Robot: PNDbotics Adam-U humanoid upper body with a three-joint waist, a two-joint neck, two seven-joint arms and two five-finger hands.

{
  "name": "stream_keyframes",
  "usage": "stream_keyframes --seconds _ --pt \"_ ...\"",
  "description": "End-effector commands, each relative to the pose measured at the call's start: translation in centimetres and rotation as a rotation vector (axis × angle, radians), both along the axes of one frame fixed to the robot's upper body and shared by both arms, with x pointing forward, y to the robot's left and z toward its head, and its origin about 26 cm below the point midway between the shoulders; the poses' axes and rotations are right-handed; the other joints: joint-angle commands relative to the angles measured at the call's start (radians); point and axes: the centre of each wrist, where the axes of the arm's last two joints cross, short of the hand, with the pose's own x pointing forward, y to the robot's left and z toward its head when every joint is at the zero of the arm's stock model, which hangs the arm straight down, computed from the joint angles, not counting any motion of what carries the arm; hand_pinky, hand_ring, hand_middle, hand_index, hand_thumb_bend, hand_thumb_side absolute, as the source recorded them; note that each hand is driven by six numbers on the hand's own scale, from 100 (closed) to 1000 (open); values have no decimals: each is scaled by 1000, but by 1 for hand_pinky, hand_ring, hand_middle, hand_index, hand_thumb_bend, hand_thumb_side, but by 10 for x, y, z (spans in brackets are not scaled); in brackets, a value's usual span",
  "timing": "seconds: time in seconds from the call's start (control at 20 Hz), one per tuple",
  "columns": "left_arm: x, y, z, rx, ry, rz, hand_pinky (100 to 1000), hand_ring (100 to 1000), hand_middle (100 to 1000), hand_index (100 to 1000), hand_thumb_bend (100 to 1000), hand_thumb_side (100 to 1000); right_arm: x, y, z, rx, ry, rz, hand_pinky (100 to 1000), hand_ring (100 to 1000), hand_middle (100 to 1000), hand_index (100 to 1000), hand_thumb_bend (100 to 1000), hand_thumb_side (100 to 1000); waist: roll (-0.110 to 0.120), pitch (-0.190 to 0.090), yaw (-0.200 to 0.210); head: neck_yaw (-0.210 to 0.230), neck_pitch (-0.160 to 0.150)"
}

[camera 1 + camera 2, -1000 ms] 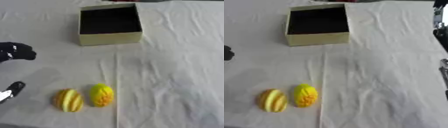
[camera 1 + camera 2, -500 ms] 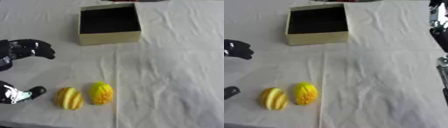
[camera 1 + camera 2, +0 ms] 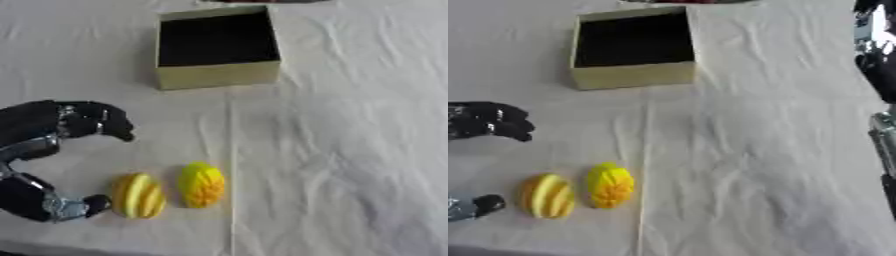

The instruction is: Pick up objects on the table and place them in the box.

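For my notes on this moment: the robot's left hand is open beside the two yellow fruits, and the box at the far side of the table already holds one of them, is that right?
Not quite: the box holds nothing; its dark inside is bare in the left eye view. Both yellow fruits, the orange-striped one and the brighter one, lie on the cloth near the table's front edge. The left hand is indeed open beside them.

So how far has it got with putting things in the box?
Nothing looks done yet: the box shows only a dark inside. The left hand is open just left of the orange ribbed fruit, not yet holding it. That fruit and the yellow fruit both remain on the cloth.
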Motion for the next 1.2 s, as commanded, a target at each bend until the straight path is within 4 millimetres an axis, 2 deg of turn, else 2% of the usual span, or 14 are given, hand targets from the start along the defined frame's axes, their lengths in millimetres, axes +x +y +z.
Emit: stream_keyframes --seconds 0.05,0.35,0.55,0.75,1.0,1.2 --pt "-2 -1 7 44 -3 -10 893 955 831 881 406 472 -3 1 6 -4 -16 6 853 677 736 798 100 509 -1 -19 0 -4 -3" --pt "-2 -8 2 76 25 51 881 941 814 866 362 406 -2 2 5 4 -12 15 854 674 732 796 100 518 -3 -18 1 -5 -3" --pt "-3 -15 -5 67 26 121 868 929 776 852 381 433 -2 3 3 10 -3 17 854 673 731 796 100 523 -3 -17 0 -4 -5" --pt "-3 -20 -9 79 27 164 852 915 757 844 322 378 -2 3 2 13 1 19 855 671 730 795 100 531 -2 -15 -2 -4 -4" --pt "-4 -25 -14 111 50 174 859 864 767 854 327 423 -2 5 1 22 8 25 856 670 728 794 100 537 -1 -12 -5 -2 -5" --pt "-5 -26 -18 144 64 174 860 850 774 860 302 406 -2 6 2 26 9 31 856 669 727 793 100 541 -1 -11 -8 -2 -6"
